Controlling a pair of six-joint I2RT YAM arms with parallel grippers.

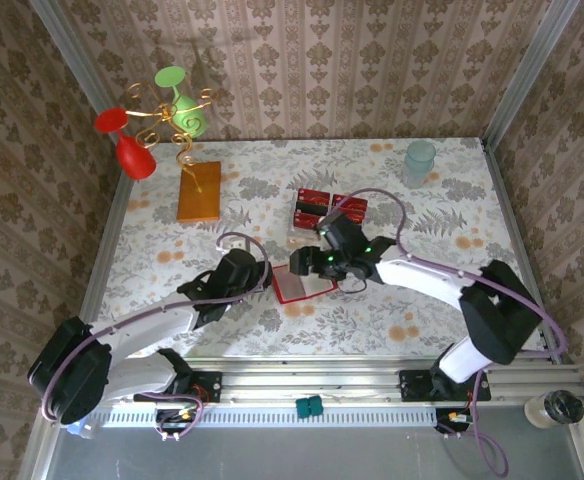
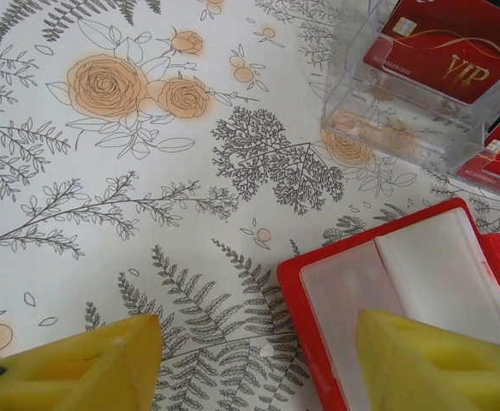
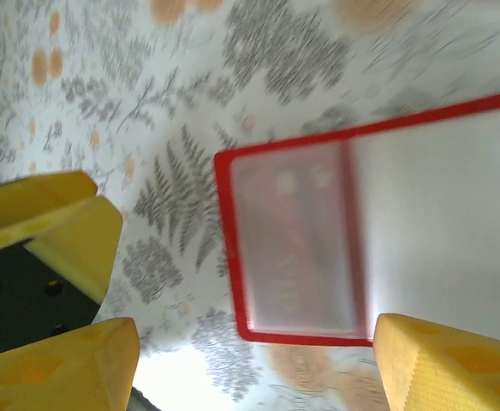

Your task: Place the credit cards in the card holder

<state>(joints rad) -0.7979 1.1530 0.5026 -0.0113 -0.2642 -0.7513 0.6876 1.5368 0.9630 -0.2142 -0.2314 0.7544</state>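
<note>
Open card holder [image 1: 298, 290] on the counter: the left gripper [image 2: 254, 372], jaws apart, should probably steady its left edge while the empty, spread right gripper [image 3: 250, 360] fetches more credit cards [image 2: 451, 43].

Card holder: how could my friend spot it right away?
Find the flowery table, then the clear box of red cards near its middle. Just nearer the front edge lies the card holder, open: a flat red frame with pale cloudy pockets inside, plainer than the gold-printed cards.

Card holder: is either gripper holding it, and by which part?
Neither. The card holder lies open; left gripper and right gripper both have open, empty jaws.
</note>
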